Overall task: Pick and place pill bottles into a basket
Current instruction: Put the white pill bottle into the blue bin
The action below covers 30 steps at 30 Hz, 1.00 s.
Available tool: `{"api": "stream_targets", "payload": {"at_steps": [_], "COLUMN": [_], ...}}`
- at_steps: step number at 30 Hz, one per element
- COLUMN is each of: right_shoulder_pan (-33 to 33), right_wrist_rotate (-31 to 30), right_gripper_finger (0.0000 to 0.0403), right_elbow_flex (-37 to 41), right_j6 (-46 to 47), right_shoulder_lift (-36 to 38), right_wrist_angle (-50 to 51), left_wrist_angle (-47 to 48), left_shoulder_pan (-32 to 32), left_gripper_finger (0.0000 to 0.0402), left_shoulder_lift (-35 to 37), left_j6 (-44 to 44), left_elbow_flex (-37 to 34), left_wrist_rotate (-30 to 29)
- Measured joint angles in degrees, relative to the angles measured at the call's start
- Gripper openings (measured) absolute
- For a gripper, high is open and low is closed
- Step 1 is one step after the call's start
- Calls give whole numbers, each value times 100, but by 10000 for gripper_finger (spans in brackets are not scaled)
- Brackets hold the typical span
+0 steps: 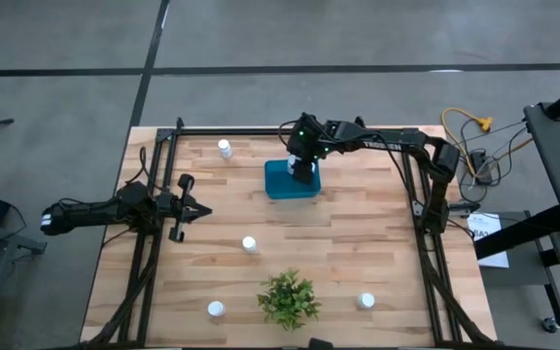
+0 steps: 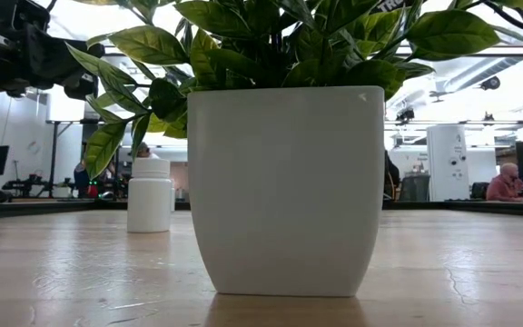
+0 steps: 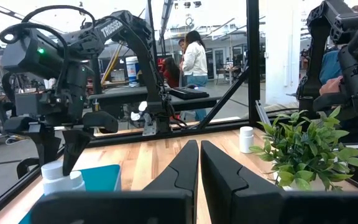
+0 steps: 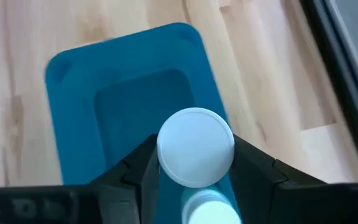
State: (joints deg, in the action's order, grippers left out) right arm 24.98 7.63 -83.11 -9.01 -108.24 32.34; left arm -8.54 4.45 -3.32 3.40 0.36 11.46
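The teal basket (image 1: 282, 183) sits on the wooden table at the far middle. My right gripper (image 1: 304, 171) hangs over it, shut on a white pill bottle (image 4: 196, 147). A second white bottle (image 4: 209, 208) shows below, between the fingers; I cannot tell whether it is in the basket. Several more bottles stand upright on the table: far left (image 1: 225, 148), middle (image 1: 249, 244), near left (image 1: 216, 309) and near right (image 1: 366, 301). My left gripper (image 1: 191, 205) is shut and empty at the table's left side, clear of them. My right gripper pinches the bottle's round white cap (image 4: 166, 163) between its two fingers (image 4: 143, 168), one on each side. The fingers point down from above. The bottle stays upright over the basket's inside (image 4: 135, 99). In the left wrist view it hangs between the fingertips (image 3: 52, 169).
A green plant in a white pot (image 1: 288, 298) stands at the near middle and fills the low view (image 2: 284, 191). Black frame rails (image 1: 154, 243) run along the table's left, right and far sides. People show in the room beyond (image 3: 195, 59).
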Motion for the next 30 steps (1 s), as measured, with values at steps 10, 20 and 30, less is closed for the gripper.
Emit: {"api": "stream_targets", "payload": {"at_steps": [10,20,30], "right_shoulder_pan": [46,187,192], "right_wrist_rotate": [261,121,136], "right_gripper_finger": [144,144,144], "right_elbow_flex": [9,9,47], "right_j6": [89,70,44], "right_shoulder_lift": [-437,-444,-450], "right_wrist_angle": [-224,-221,-224], "left_wrist_angle": [4,2,0], "left_shoulder_pan": [0,-1,0], "left_gripper_finger": [2,2,2], "left_shoulder_lift": [-1,-1,-1], "left_j6": [0,-1,-1], "left_elbow_flex": [0,0,0], "left_wrist_rotate": [0,-2,-1]}}
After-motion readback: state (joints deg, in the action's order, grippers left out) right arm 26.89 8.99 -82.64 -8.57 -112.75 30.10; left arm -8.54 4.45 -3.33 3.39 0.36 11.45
